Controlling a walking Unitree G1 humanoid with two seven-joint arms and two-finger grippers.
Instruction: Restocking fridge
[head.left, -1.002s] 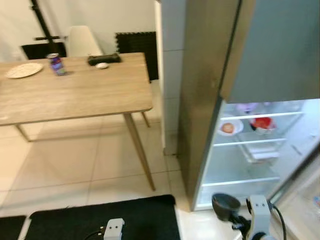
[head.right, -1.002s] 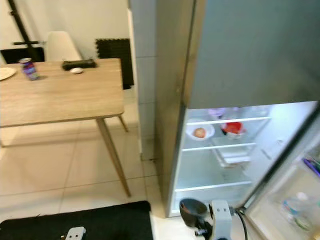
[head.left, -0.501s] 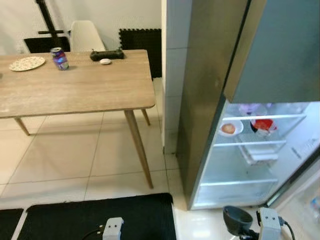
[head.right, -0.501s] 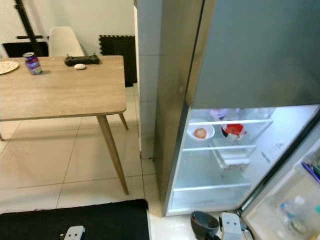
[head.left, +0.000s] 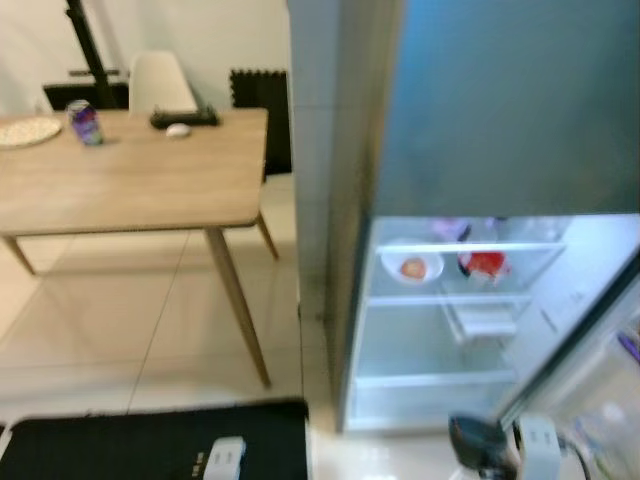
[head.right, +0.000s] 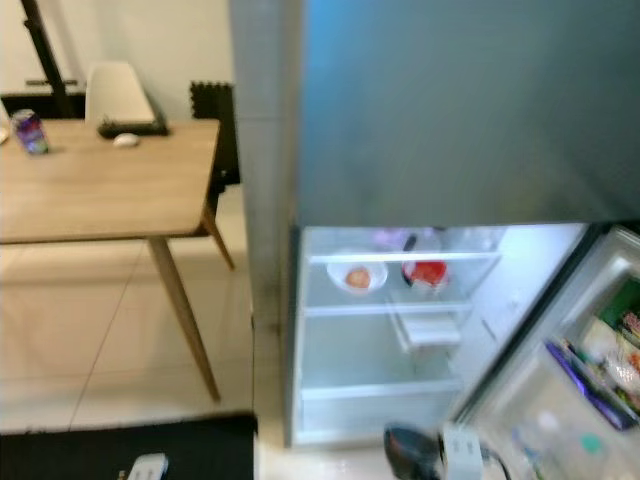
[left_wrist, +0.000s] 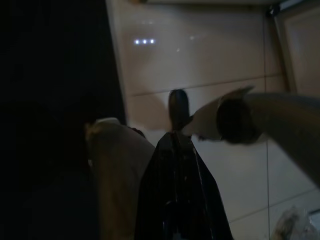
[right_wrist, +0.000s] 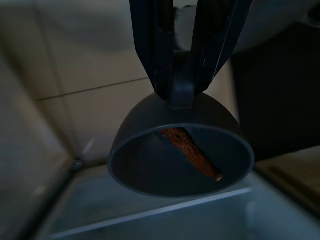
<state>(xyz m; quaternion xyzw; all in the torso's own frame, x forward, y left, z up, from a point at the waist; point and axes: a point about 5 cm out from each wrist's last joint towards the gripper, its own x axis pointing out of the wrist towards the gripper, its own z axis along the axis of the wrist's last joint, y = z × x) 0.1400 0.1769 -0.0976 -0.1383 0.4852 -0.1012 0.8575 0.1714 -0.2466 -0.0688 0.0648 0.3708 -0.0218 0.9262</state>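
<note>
My right gripper is shut on the handle of a dark grey bowl that holds a reddish-brown strip of food. In the eye views the bowl hangs low over the floor, just in front of the open fridge. Its lit lower compartment has glass shelves; the one below the top carries a white plate with an orange item, and a red item beside it. The fridge door stands open at the right, its racks full. My left gripper hangs idle over the tiles, fingers together.
A wooden table stands at the left with a can, a plate and a black object. A white chair is behind it. A black mat lies on the tiled floor near my feet.
The camera has turned right, so the fridge interior and its open door show more fully and the table sits further left. The bowl stays low in my right gripper.
</note>
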